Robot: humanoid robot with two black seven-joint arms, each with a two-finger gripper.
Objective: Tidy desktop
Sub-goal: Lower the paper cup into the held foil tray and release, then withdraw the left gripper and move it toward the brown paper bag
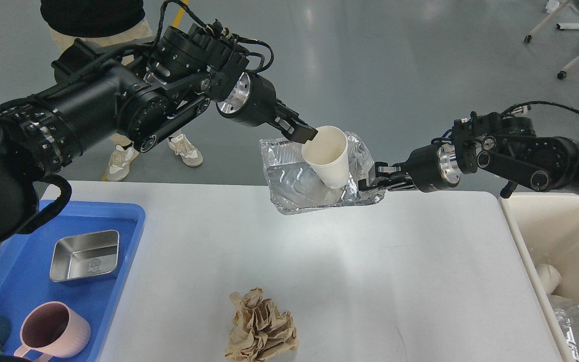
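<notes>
While crumpled brown paper (pixel 262 327) is lying on the near edge of the white desktop (pixel 319 261), the left gripper (pixel 305 134) is pinching a paper cup (pixel 328 162) by its rim, and the right gripper (pixel 370 182) is clamping a foil container (pixel 294 181), its fingertips partly hidden by foil.

A crumpled brown paper ball (pixel 262 328) lies at bottom centre. At lower left, a blue plastic tray (pixel 23 281) holds a shiny steel rectangular dish (pixel 85 256) and a pink mug (pixel 54 333).

left hand (pixel 305 134) clamped, right hand (pixel 372 179) clamped, both raised
</notes>
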